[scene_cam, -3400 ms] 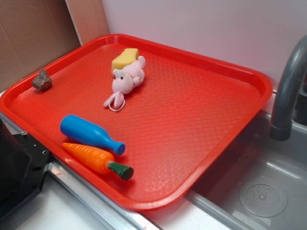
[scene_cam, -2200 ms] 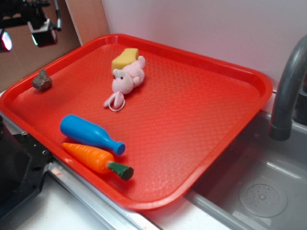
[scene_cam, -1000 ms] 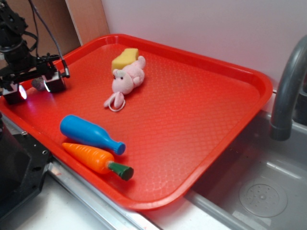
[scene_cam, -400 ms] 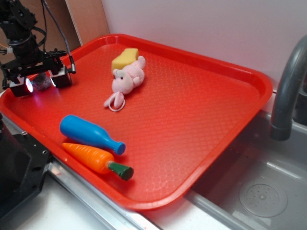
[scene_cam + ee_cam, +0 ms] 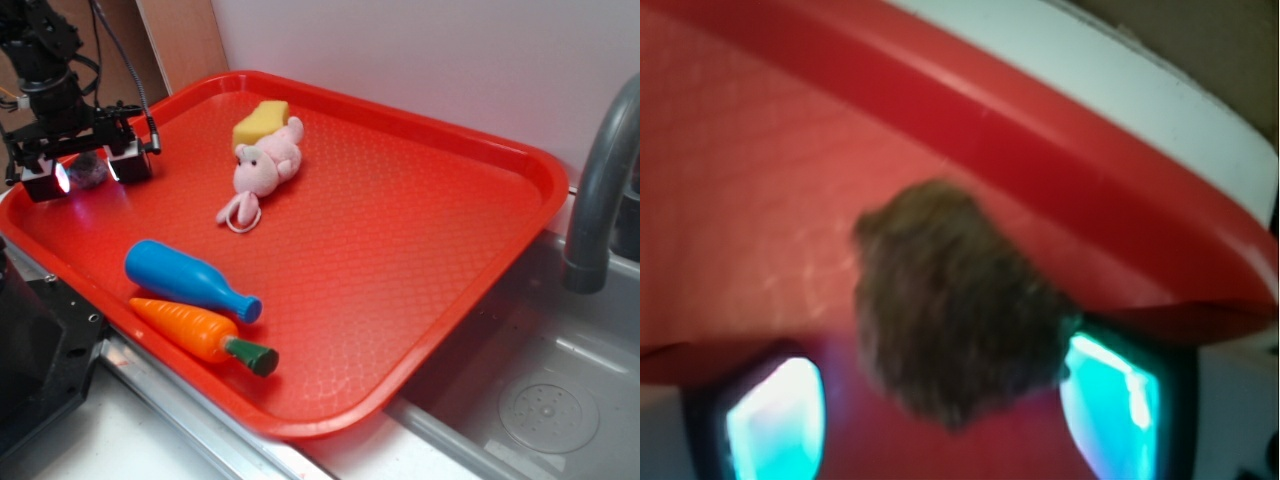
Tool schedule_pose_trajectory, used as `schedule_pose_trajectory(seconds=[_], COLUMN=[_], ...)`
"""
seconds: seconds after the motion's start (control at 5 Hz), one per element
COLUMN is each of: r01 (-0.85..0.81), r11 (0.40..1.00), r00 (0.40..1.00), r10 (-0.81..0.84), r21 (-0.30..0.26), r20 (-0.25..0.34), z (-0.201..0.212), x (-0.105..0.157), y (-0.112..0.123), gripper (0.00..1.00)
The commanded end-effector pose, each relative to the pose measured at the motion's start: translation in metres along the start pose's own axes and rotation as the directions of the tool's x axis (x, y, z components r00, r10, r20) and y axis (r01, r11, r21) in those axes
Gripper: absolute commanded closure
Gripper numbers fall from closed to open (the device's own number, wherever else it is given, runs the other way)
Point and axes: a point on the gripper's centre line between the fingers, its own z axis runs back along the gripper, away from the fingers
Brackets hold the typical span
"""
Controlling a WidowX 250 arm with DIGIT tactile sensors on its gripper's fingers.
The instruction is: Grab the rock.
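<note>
At the far left edge of the red tray, the gripper sat low with its fingers spread either side of the rock, which lay between them just beside the tray's rim, apparently positioned for closing on it.

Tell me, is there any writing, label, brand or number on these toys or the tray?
None can be read. The red tray, blue bottle, carrot, pink plush, yellow sponge and rock carry no visible text; the gripper shows none either.
</note>
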Motion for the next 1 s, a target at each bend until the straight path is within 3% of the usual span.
schedule_pose_trajectory(seconds=[0.0, 0.4, 0.6, 0.8], r01=[-0.076, -0.196, -0.145, -0.112], r11=[0.997, 0.979, 0.989, 0.993], r00=[0.993, 0.975, 0.982, 0.99], r10=[0.074, 0.188, 0.142, 0.108], r21=[0.017, 0.062, 0.014, 0.03], r20=[0.09, 0.115, 0.123, 0.094], z=[0.038, 0.027, 0.018, 0.0], x=[-0.002, 0.018, 0.032, 0.037], y=[-0.001, 0.026, 0.025, 0.017], gripper=[0.0, 0.0, 0.0, 0.0])
